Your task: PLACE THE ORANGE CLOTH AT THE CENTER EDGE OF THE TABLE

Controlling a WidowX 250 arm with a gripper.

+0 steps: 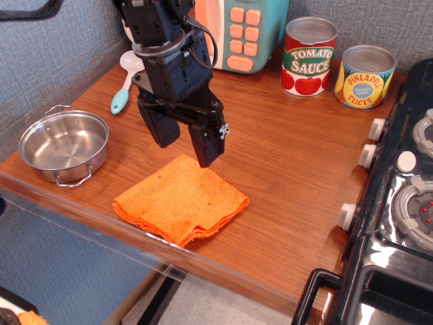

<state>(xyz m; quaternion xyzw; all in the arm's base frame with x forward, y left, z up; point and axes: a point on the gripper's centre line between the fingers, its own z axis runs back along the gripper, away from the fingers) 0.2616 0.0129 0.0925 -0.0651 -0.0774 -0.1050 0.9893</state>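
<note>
The orange cloth [180,206] lies flat on the reddish-brown table [291,169], close to its front edge, about midway between the steel pot and the stove. Its layered edges show at the front right. My black gripper [184,142] hangs above the cloth's back corner, clear of it. Its two fingers [205,143] are spread apart and nothing is between them.
A steel pot [63,145] stands at the left front corner. A blue-handled spoon [124,81] lies behind it. A toy microwave [240,30], a tomato sauce can [308,56] and a pineapple can [365,76] line the back. A black stove [399,203] fills the right.
</note>
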